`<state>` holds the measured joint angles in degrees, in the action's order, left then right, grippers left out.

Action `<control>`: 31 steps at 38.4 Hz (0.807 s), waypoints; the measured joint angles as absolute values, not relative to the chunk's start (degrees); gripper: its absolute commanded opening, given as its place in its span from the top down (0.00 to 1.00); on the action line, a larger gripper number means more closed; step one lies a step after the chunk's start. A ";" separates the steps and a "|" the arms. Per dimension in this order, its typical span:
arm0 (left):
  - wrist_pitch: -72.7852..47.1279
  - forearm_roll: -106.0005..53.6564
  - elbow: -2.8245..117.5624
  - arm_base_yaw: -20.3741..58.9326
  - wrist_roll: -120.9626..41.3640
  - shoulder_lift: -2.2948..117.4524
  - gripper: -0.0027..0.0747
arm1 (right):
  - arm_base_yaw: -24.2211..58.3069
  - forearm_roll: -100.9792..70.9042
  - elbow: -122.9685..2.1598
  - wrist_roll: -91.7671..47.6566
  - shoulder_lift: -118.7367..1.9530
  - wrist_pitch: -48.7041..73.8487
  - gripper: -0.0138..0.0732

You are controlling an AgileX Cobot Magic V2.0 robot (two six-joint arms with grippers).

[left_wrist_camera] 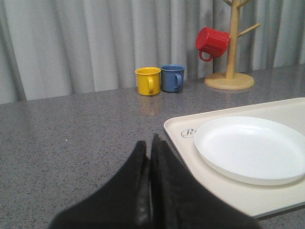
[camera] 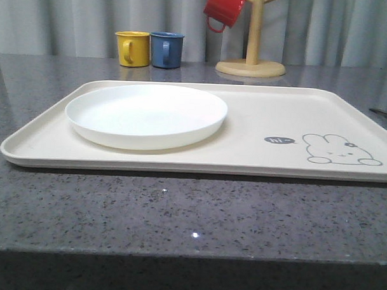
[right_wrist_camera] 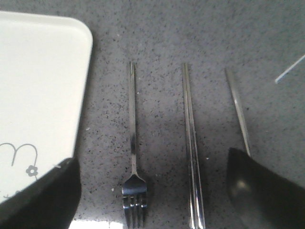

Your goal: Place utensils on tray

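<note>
Table (camera: 178,214): grey, speckled stone.
Left tool (left_wrist_camera: 151,143): clenched, holding nothing.
Right tool (right_wrist_camera: 152,191): spread wide above fork (right_wrist_camera: 133,143), chopsticks (right_wrist_camera: 192,152), spoon (right_wrist_camera: 238,112) beside tray (camera: 258,122).
Plate (camera: 146,115): on tray.
Far: mugs (camera: 149,48), grey curtain (camera: 58,19).

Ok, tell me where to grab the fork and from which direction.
Grip the fork on its slim straight handle, about midway, coming straight down from above. It lies flat on the countertop, apart from the tray and the chopsticks, so the open right hand has room to straddle the handle across its width. The tined head is wider, probably harder to pinch.
</note>
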<state>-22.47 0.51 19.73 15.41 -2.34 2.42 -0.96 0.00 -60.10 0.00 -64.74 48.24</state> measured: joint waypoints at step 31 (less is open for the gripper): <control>-22.47 0.51 19.73 15.41 -2.34 2.40 0.99 | 1.35 -0.51 -61.84 0.00 -88.29 44.14 0.29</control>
